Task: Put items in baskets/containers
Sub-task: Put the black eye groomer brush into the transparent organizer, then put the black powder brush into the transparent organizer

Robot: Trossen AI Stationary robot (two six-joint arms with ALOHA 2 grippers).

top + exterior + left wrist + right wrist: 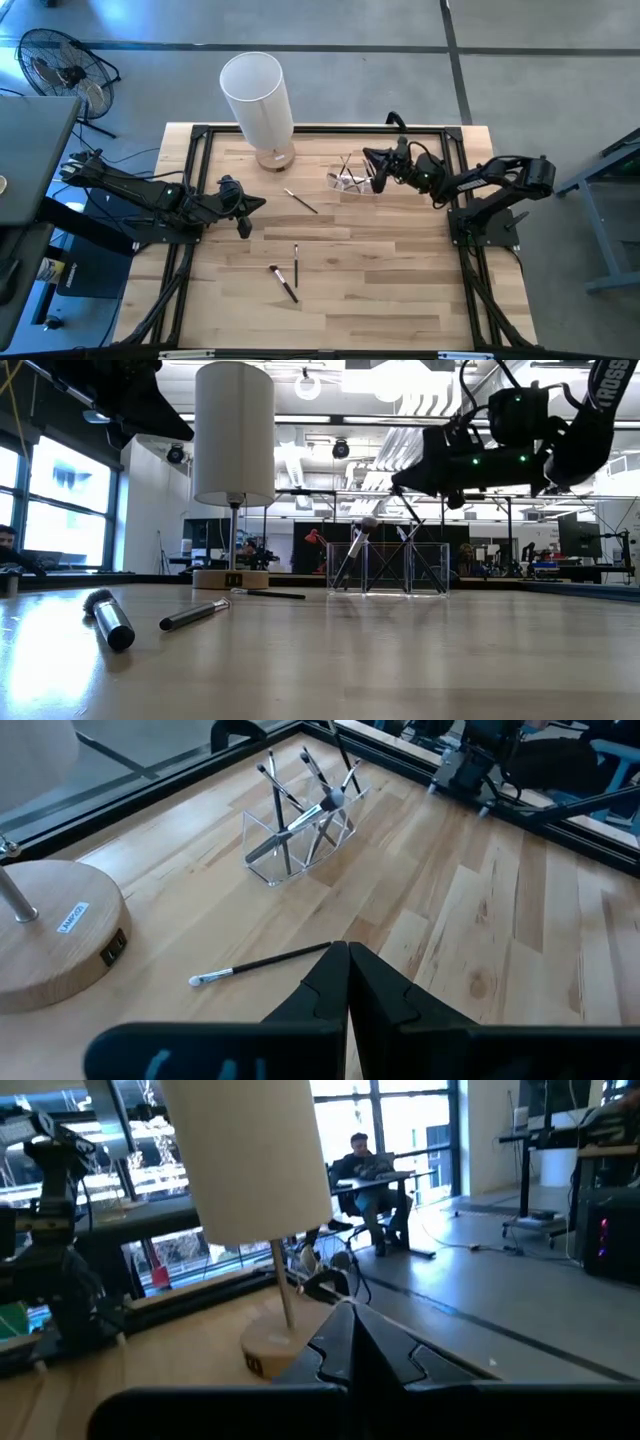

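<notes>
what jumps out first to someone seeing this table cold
The tall white lamp at the table's far edge dominates. Next comes the clear holder, already bristling with brushes, with the right gripper hanging over it, fingers shut. Three loose brushes lie mid-table near the waiting left gripper.

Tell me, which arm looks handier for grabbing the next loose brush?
Probably the left. Its gripper, shut, hangs just beside the thin brush, with two more brushes nearby. The right gripper, also shut, is over the clear holder, farther from every loose one.
</notes>
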